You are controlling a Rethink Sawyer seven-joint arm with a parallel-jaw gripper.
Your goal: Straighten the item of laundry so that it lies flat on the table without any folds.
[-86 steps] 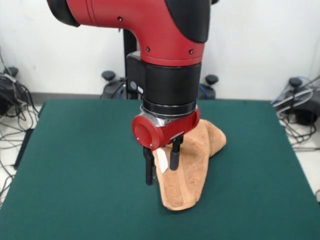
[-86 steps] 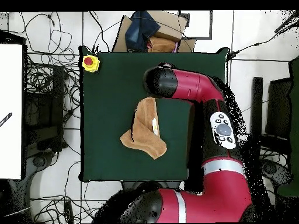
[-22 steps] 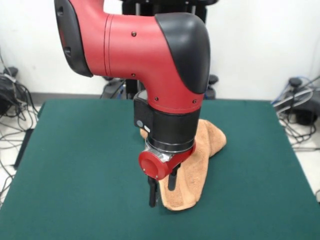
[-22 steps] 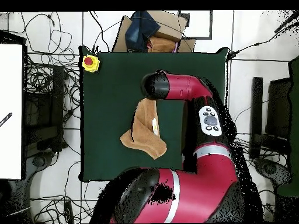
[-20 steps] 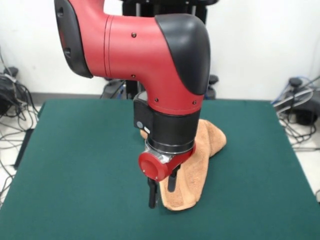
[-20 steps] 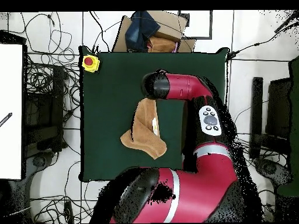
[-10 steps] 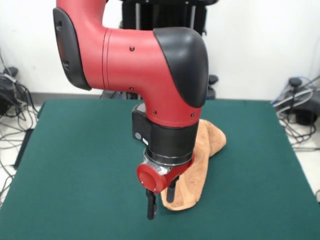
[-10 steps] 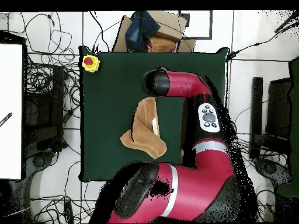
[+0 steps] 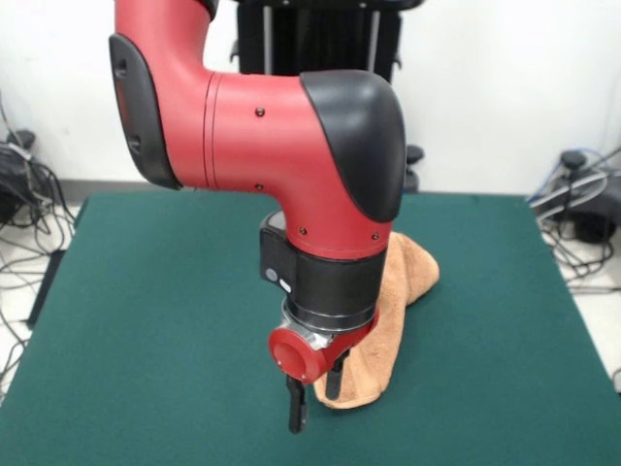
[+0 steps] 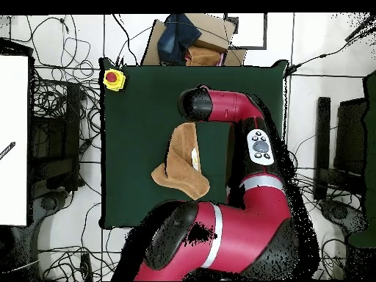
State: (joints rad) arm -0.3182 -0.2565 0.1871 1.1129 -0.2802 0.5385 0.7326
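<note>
We see the dark green table filling most of the front view, and the red and black Sawyer arm coming down across the centre of the frame. The peach-orange towel lies folded over on itself right of centre in the front view, a long doubled strip running from a rounded end at middle right down to a hemmed corner at lower centre; overhead it sits near the middle of the table, bent into a crooked shape. So the task is far from done, as we judge it.

The gripper stands low at the towel's near corner in the lower centre of the frame. Its two black fingers are parted, one on the bare felt just beside the hem, the other over the cloth, with nothing held between them.

Our worry is the grasp. If the fingers close this close to the hem, they may catch both layers, and the fold would travel with the pull. They may equally pinch too little cloth and slip off. A drag along the felt could also bunch the terry instead of spreading it.
</note>
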